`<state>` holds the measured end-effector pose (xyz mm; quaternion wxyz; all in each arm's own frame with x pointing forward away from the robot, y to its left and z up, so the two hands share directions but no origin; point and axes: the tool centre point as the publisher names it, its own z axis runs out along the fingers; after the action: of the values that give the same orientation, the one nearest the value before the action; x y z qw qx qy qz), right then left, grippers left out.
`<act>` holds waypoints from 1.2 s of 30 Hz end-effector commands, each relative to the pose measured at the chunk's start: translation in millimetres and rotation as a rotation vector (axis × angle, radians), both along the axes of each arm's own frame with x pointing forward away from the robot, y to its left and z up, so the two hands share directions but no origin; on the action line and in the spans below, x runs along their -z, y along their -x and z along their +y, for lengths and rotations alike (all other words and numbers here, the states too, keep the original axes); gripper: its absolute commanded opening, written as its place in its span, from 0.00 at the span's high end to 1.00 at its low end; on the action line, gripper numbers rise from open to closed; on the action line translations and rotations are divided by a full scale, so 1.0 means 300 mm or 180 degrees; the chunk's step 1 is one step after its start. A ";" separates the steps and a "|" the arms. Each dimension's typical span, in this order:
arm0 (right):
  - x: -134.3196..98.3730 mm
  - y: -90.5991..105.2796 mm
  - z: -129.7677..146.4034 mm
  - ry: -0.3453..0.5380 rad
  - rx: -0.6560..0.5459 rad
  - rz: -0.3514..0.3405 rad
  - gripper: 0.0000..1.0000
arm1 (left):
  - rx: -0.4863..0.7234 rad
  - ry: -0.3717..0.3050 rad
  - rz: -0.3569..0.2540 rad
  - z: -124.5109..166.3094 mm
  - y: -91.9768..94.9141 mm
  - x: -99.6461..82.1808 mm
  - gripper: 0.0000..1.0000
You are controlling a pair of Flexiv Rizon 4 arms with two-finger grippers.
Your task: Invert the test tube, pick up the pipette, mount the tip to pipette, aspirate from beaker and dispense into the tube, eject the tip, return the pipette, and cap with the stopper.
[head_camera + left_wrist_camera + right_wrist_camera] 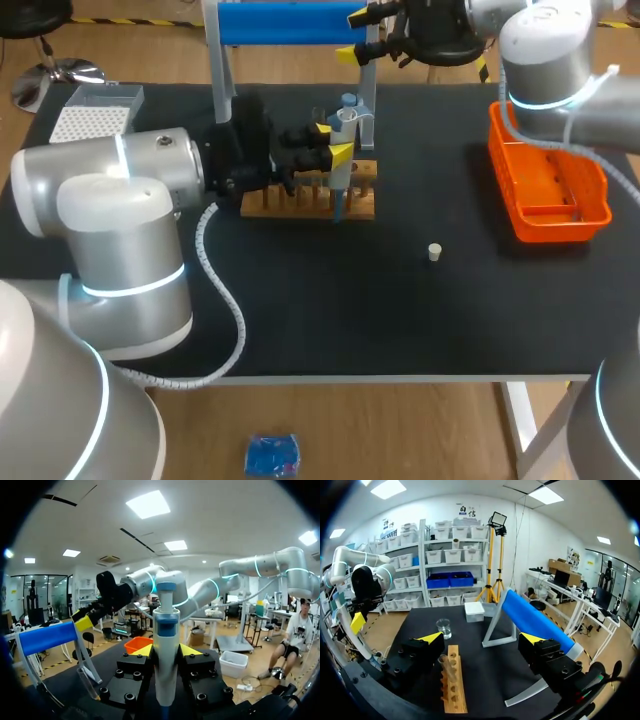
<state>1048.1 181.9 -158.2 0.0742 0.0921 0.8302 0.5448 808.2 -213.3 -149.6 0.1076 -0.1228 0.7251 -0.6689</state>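
Pipette: upright above the rack, rear middle of the table.
Left gripper: clenched on the pipette's barrel.
Right gripper: released, empty, over the rear edge.
Handling: probably light, stiff, smooth plastic; hold mid-barrel, clear of the plunger.
Stopper: loose, mid-table.

On your desk the tube rack sits near the middle, the pipette upright over its right end. Behind the rack stands the pipette stand; the tip box lies at the far left corner, the basket at the right, the stopper nearer you, between rack and basket.
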 end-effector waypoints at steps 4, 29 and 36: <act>0.000 0.001 0.000 0.0002 -0.0002 0.0000 0.00 | -0.0006 0.0009 -0.0004 0.001 0.005 0.000 1.00; 0.000 0.001 0.000 0.0002 -0.0002 0.0000 0.00 | -0.0101 -0.0054 0.0042 0.018 -0.034 0.001 1.00; 0.000 0.001 0.000 0.0002 -0.0002 0.0000 0.00 | -0.0349 -0.0184 0.0120 0.101 -0.147 -0.019 1.00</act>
<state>1047.8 182.7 -159.2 0.0752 0.0923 0.8296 0.5455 842.5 -184.9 -151.8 0.1399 -0.1710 0.7316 -0.6450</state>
